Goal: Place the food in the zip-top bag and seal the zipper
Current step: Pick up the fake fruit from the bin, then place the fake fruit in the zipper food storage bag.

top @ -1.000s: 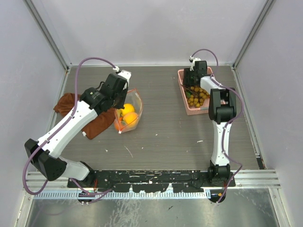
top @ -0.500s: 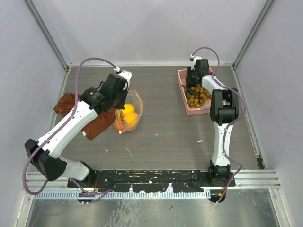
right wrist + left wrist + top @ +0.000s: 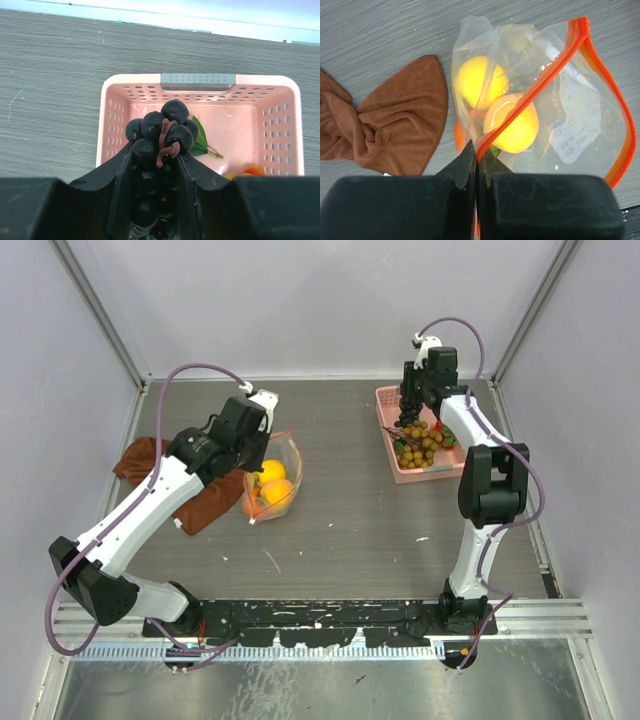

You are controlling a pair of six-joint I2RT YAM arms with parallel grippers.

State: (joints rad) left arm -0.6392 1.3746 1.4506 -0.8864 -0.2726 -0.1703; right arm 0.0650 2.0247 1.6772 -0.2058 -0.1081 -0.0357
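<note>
Evidently, the left gripper pinches the zipper to hold the zip-top bag agape, while the right gripper clamps dark grapes above the far-right pink basket.

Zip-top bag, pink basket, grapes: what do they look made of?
Zip-top bag: thin clear plastic film, glossy and crinkled, fruit visible through it. Pink basket: likely rigid moulded plastic, matt, with rows of holes. Grapes: probably hard plastic or rubber, smooth with a dull sheen.

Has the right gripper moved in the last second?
Yes: the right gripper, shut on the dark grapes, has risen and shifted toward the pink basket's far edge.
</note>
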